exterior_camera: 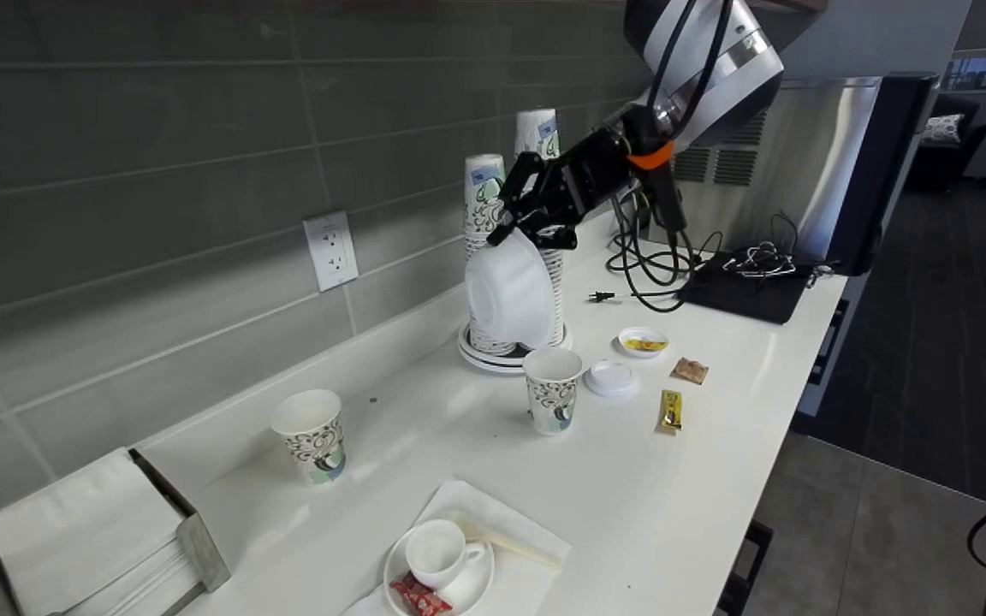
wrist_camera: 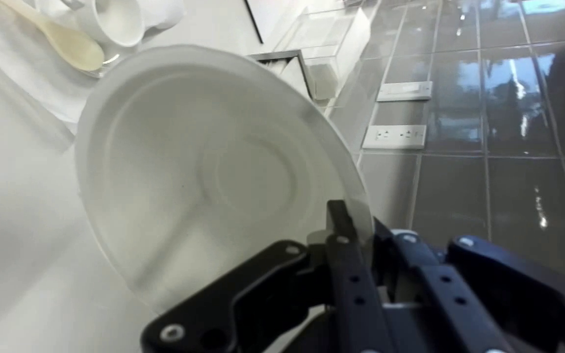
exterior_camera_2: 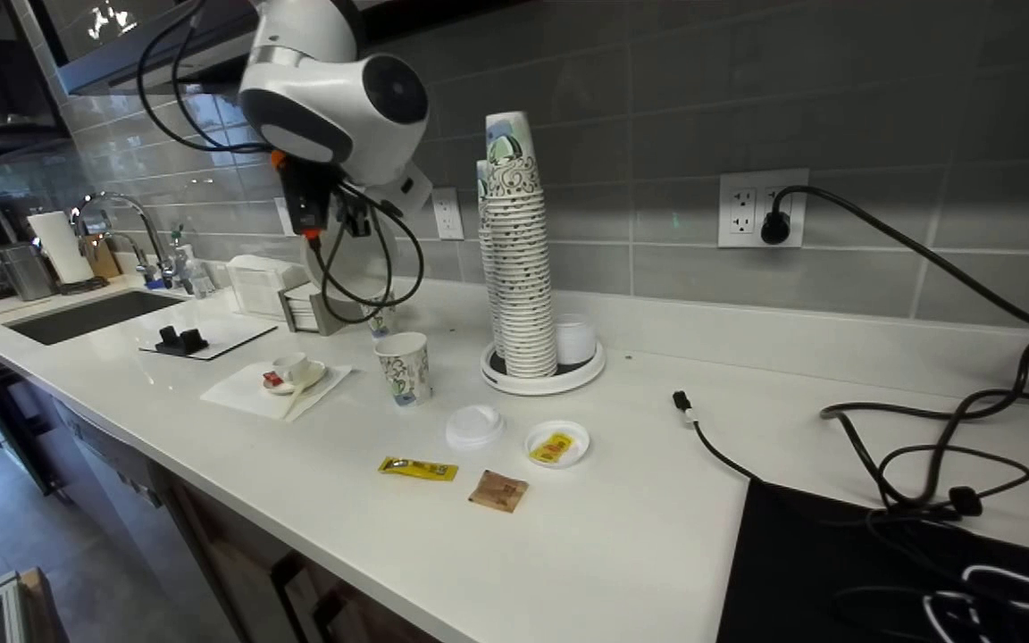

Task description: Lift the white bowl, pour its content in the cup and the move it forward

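The white bowl [exterior_camera: 510, 291] is held in the air, tipped steeply on its side, in front of the tall cup stacks. My gripper [exterior_camera: 517, 224] is shut on its rim, with one finger inside and one outside. In the wrist view, the bowl [wrist_camera: 243, 166] shows its inside, plain but for a tiny dark speck; the gripper [wrist_camera: 361, 223] pinches its lower right edge. The bowl [exterior_camera_2: 358, 263] is partly hidden by cables. A single printed paper cup [exterior_camera: 553, 392] stands upright on the counter, lower than the bowl, also here [exterior_camera_2: 405, 368]. A similar cup [exterior_camera: 313, 435] stands near the wall.
Tall cup stacks [exterior_camera_2: 523, 277] stand on a round tray [exterior_camera_2: 541, 384]. A white lid [exterior_camera: 611, 378], a dish with a yellow packet [exterior_camera: 643, 334] and loose packets lie nearby. A saucer with a small cup [exterior_camera: 436, 552] and a napkin holder [exterior_camera: 202, 547] are further along.
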